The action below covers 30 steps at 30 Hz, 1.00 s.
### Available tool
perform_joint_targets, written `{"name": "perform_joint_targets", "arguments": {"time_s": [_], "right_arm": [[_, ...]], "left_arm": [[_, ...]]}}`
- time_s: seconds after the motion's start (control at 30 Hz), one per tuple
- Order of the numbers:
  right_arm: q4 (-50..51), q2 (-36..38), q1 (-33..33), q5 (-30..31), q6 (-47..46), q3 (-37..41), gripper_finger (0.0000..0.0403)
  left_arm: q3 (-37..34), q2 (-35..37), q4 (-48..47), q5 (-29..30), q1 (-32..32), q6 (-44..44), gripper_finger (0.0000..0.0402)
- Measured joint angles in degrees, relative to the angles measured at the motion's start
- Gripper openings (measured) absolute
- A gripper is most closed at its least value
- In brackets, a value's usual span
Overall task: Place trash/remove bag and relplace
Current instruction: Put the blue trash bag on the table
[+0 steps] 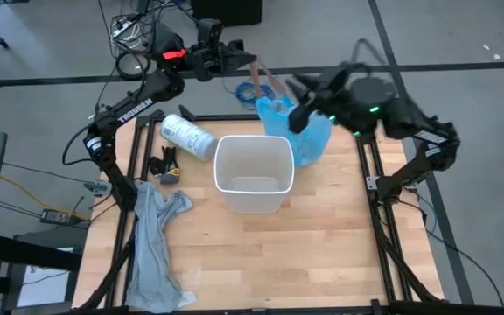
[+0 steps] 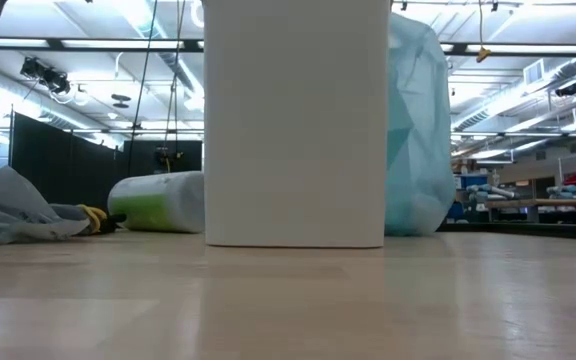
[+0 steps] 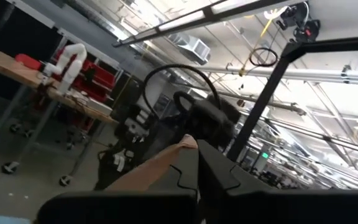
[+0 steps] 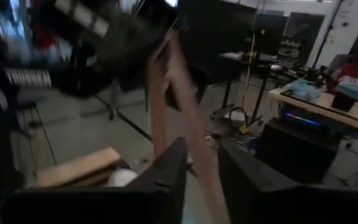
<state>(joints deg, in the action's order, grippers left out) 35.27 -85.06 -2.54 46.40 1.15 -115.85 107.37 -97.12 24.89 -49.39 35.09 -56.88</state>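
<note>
Nearest in the low view: white bin (image 2: 296, 120) mid-worktop, light-blue bag (image 2: 418, 130) just behind its right side, white roll (image 2: 158, 203) and grey sheet (image 2: 8, 205) off to the left. From above: both arms stretched past the worktop's far edge, left gripper (image 1: 234, 59) and right gripper (image 1: 297, 90) meeting over the light-blue bag's tan drawstring. Left wrist view: fingers clamped on the drawstring's end. Right wrist view: fingers partly apart, straddling the drawstring without pinching it. Likely risk: tearing, or dropping off the table, if pulled before a clean handover.
</note>
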Motion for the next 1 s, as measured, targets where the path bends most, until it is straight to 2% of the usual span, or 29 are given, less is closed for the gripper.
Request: {"name": "perform_joint_targets", "arguments": {"time_s": [0.13, 0.23, 0.33, 0.43, 0.53, 0.67, 0.8, 0.9, 1.0], "right_arm": [[0.15, -3.45, 0.05, 3.37, 4.38, 0.04, 0.0016], [0.12, -4.8, 0.72, 7.69, 8.59, 0.04, 0.0014], [0.21, -4.93, 1.15, 10.99, 11.36, 0.04, 0.005], [0.04, -4.08, 1.28, 13.1, 14.76, 0.04, 0.0097], [-0.51, -2.1, 1.3, 13.39, 17.39, 0.04, 0.015], [-0.55, 0.82, 1.3, 6.21, 13.29, -0.02, 0.0226], [1.66, 1.73, 1.3, -3.08, 8.06, -0.02, 0.0284], [2.97, 1.3, 1.26, -8.33, 5.02, -0.02, 0.0306], [4.83, -0.03, 1.26, -9.19, 4.71, -0.01, 0.0309]], "left_arm": [[0.0, 0.0, -0.28, -0.23, -1.56, 0.02, 0.0004], [0.0, 0.0, -0.31, -1.62, -2.17, 0.02, 0.0003], [0.02, 0.0, -0.41, -4.95, -2.64, 0.81, 0.0008], [0.02, 0.0, -0.41, -9.04, -3.89, 6.85, 0.0022], [0.04, 0.0, -0.4, -10.33, -5.55, 12.23, 0.0041], [0.15, -0.57, -0.85, -6.48, -6.77, 20.47, 0.0074], [0.11, -2.49, -0.65, -5.78, -7.05, 23.05, 0.0108], [0.11, -4.26, -0.54, -6.3, -7.15, 23.3, 0.0128], [0.11, -6.33, -0.56, -6.38, -7.08, 22.25, 0.0142]]}}
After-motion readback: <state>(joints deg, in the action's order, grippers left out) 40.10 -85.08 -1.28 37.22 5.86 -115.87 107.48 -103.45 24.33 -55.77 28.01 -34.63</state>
